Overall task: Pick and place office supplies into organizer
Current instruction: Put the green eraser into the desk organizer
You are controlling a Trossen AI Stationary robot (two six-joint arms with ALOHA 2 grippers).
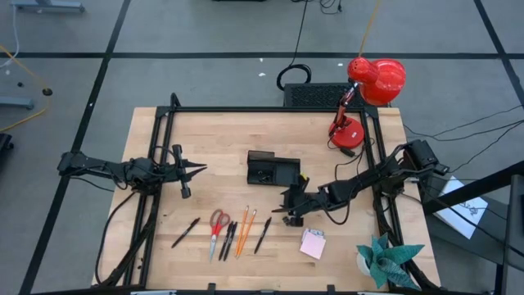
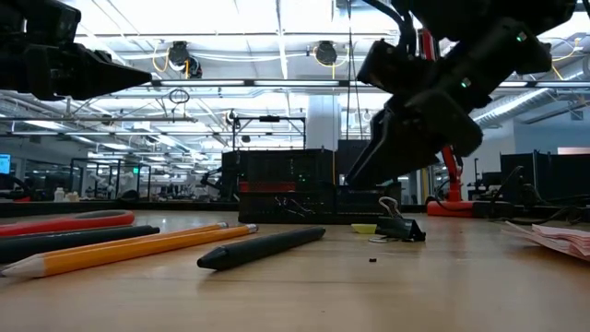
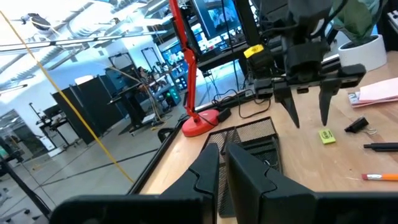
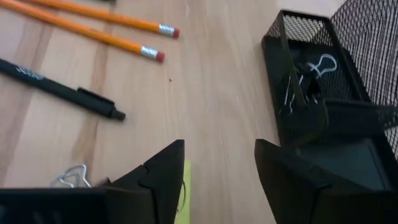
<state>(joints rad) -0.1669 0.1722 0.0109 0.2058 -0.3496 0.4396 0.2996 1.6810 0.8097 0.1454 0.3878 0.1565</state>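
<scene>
High view: organizer (image 1: 273, 170) sits mid-desk (image 1: 164, 139), a bit toward the far edge. Right pincer (image 1: 288, 208) hangs just off its near right corner, above a small yellow piece (image 1: 304, 178) region; left pincer (image 1: 199, 169) parked toward the left edge, fingers nearly together, holding nothing. Scissors (image 1: 217, 226), pens (image 1: 230, 238), pencils (image 1: 244, 230) lie in a row by the near edge; pink sticky-note pad (image 1: 313, 243) toward the near right.

Low view: right pincer above the desk, black clip (image 2: 399, 226) on the wood below it.

Left wrist view: right pincer's fingers (image 3: 289, 106) spread apart, empty, over the yellow piece (image 3: 326, 135); clip (image 3: 357, 125) beside it.

Right wrist view: fingers (image 4: 158, 174) wide, nothing between; yellow piece (image 4: 183, 193) at one fingertip, clips (image 4: 305, 78) inside the organizer's (image 4: 292, 37) low compartment.
</scene>
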